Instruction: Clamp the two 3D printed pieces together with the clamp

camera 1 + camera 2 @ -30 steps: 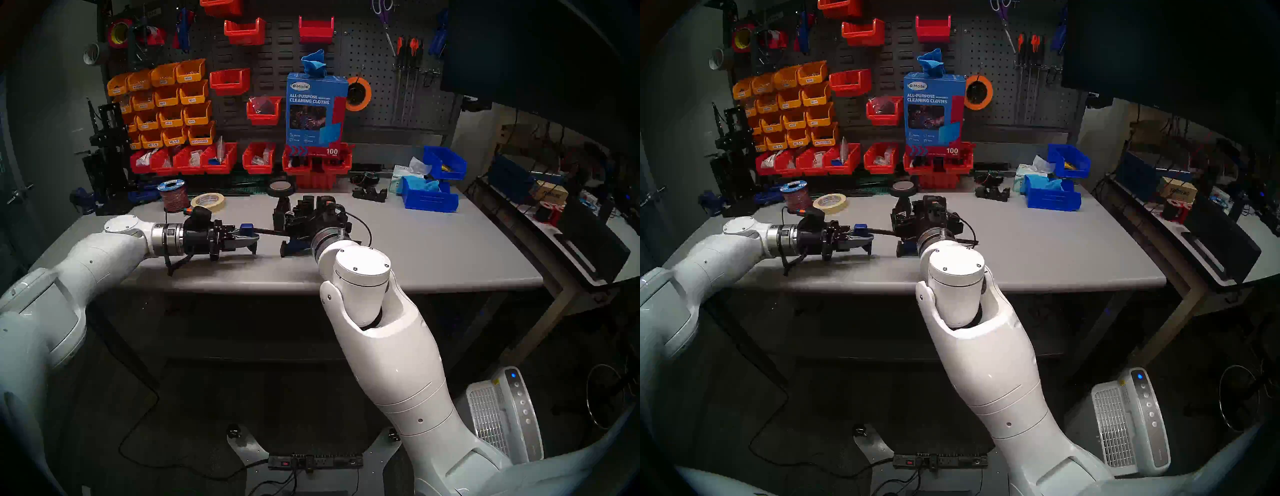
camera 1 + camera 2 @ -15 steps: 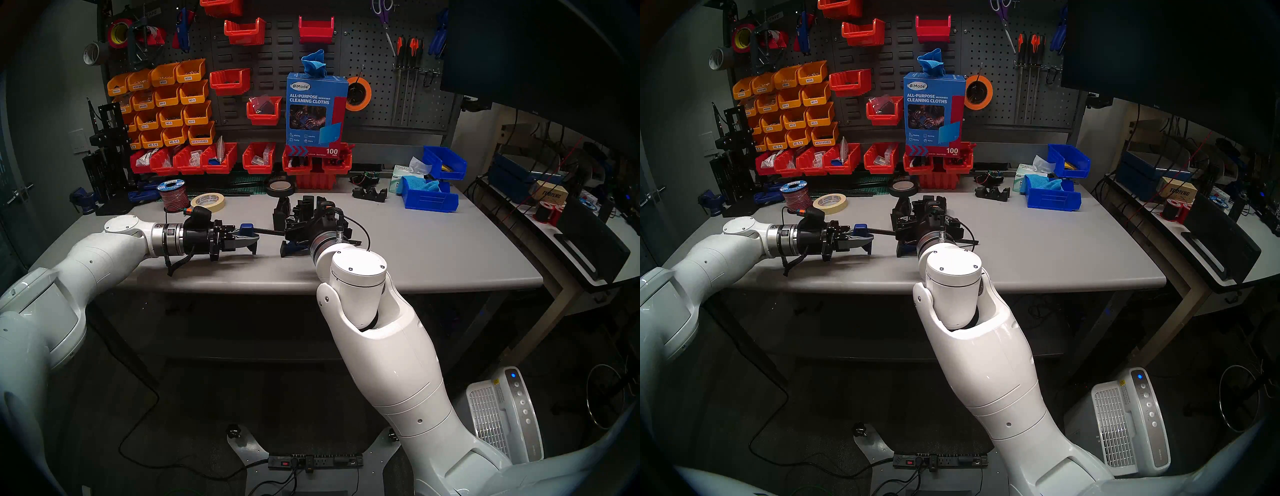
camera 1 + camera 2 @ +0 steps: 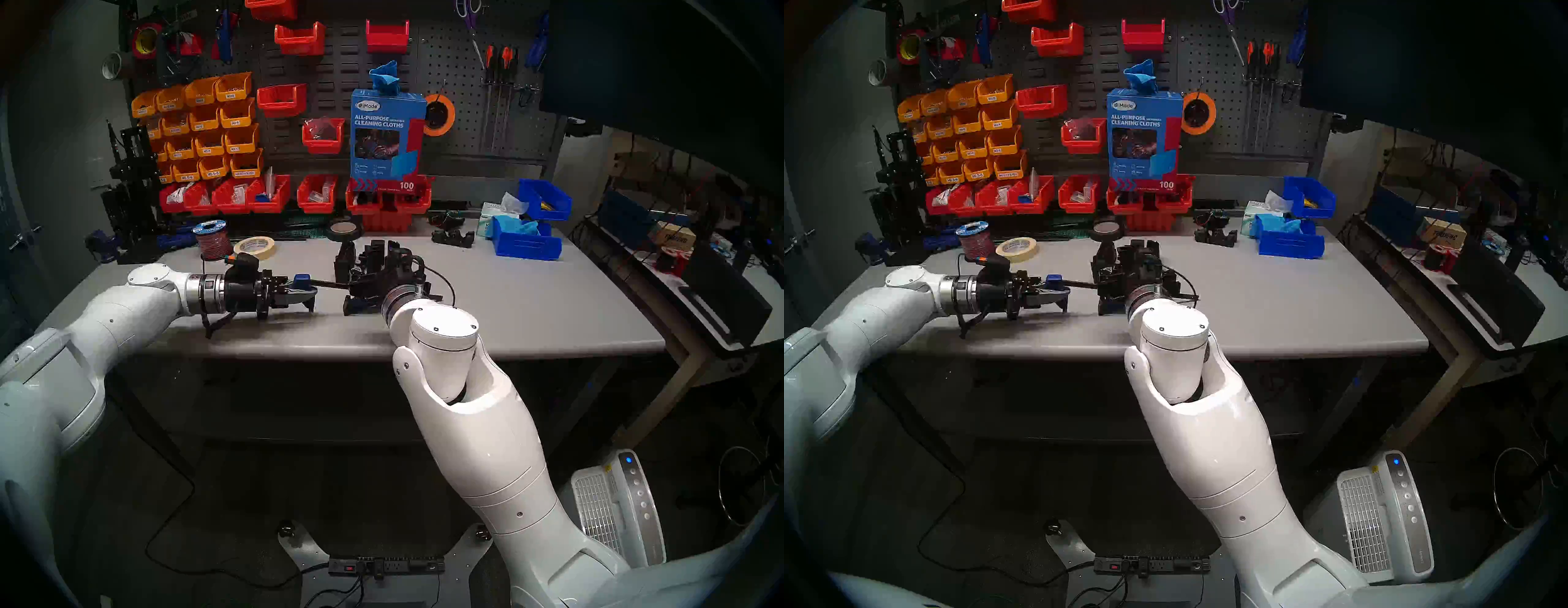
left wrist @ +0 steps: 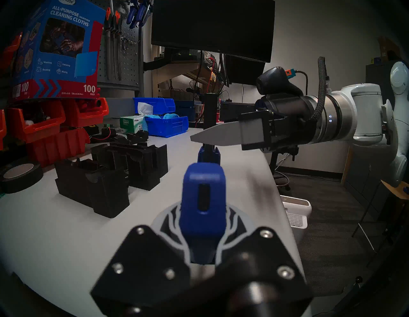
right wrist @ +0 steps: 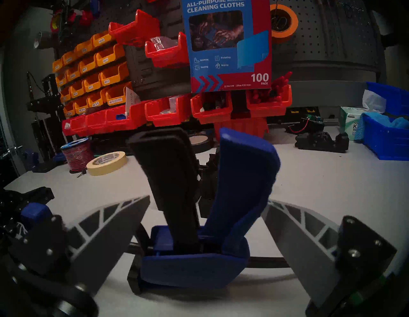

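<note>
Here the left gripper (image 3: 306, 293) reaches in level from the left, its jaws pinched tight on the blue end jaw of the clamp (image 4: 202, 205), whose thin black bar runs right toward the middle of the grey table (image 3: 530, 305). The right gripper (image 5: 205, 223) comes from the near edge with its jaws spread about as wide as they go, one grey finger (image 5: 115, 223) on each side of the clamp's blue trigger handle and black grip; neither pad is seen touching it, so it holds nothing. The two 3D printed pieces (image 4: 110, 174) stand side by side on the table just beyond the bar, toward the far side. Further right, the blue bins (image 3: 528, 242) at the far right of the table hold blue cloths, and the red bins (image 3: 271, 195) along the back wall hold small bagged parts. A roll of masking tape (image 3: 255, 247) lies far left.
</note>
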`<state>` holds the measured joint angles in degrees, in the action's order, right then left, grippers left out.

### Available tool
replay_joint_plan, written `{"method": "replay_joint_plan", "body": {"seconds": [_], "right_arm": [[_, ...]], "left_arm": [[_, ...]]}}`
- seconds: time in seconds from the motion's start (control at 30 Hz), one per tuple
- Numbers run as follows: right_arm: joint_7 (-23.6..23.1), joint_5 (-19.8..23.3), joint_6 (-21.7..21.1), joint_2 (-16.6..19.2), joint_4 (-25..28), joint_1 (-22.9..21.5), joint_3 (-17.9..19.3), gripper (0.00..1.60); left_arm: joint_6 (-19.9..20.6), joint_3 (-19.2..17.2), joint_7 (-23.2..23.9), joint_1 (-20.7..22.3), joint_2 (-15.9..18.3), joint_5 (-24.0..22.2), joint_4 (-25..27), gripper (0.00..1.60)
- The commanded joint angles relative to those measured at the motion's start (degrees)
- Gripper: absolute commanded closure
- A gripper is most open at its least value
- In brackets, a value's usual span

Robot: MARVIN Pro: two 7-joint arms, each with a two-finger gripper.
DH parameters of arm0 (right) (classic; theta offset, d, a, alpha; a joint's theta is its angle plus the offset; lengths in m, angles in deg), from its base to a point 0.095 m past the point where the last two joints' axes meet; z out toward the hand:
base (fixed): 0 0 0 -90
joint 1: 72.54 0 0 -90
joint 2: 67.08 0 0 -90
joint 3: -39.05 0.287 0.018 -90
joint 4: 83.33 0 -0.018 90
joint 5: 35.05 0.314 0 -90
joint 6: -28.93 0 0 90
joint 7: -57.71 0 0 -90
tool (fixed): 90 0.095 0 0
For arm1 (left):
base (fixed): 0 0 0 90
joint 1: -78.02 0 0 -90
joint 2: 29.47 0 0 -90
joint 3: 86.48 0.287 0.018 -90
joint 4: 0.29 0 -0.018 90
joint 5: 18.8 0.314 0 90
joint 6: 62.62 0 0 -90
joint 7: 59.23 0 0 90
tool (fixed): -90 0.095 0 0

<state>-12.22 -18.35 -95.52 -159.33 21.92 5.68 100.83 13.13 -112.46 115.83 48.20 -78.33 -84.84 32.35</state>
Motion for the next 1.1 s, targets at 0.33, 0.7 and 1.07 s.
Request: {"method": "replay_joint_plan", "body": {"seconds": [0.33,0.7,1.07], "right_arm": [[-3.54,3.36,-1.24,1.1,1.7,-0.78,1.04,0.0],[-4.18,4.33,-1.36,1.79,1.68,-1.1,1.03,1.6],[-4.08,4.47,-0.94,2.68,1.58,-1.38,1.15,1.6]], "left_arm": [[-0.13,-0.54,-0.06,2.6,-0.09,-1.69,0.27,1.6],[-0.15,-0.32,-0.06,2.66,-0.05,-1.85,0.28,1.6],[-0.16,-0.17,-0.06,2.71,-0.04,-1.98,0.28,1.6]]}}
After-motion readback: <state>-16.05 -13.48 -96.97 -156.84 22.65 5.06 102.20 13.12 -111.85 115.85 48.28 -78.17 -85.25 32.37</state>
